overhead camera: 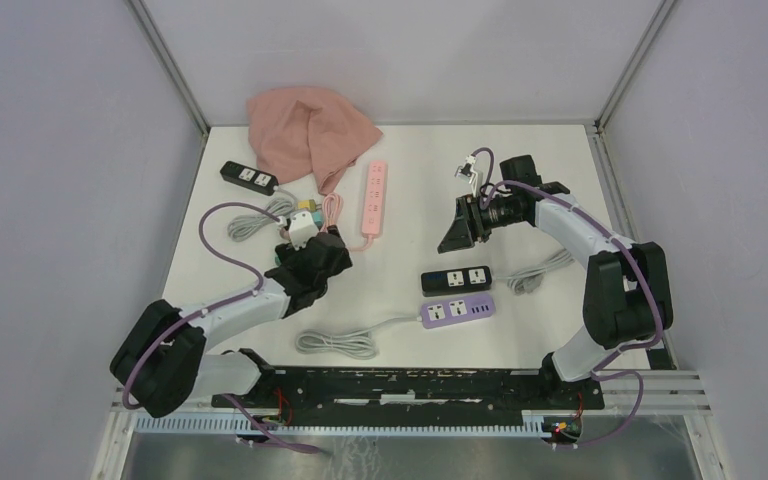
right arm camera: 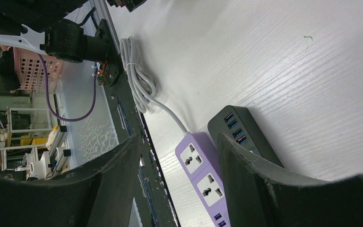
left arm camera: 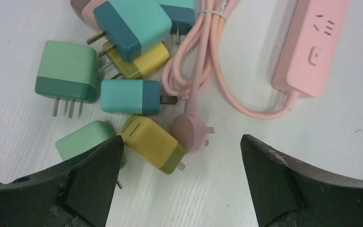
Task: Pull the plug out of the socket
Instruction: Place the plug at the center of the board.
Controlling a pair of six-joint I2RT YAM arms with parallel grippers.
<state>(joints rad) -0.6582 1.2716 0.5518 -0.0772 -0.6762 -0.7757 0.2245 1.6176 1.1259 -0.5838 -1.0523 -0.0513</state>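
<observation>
Several loose plugs lie in a heap on the white table, among them a yellow plug (left arm camera: 152, 144), a teal plug (left arm camera: 130, 96) and a green plug (left arm camera: 67, 71). My left gripper (left arm camera: 182, 139) hangs just above the heap's near edge, open wide with nothing between its fingers; the yellow plug lies by its left finger. In the top view the left gripper (overhead camera: 310, 262) covers part of the heap. The pink socket strip (left arm camera: 312, 47) lies to the right, its own cord plug (left arm camera: 189, 132) loose beside the yellow one. My right gripper (overhead camera: 457, 232) is raised over mid-table, open and empty.
A purple socket strip (overhead camera: 457, 311) and a black socket strip (overhead camera: 456, 279) lie side by side at centre right, their visible sockets bare. Another black strip (overhead camera: 249, 177) and a pink cloth (overhead camera: 310, 130) sit at the back left. A white cable coil (overhead camera: 338, 343) lies near the front.
</observation>
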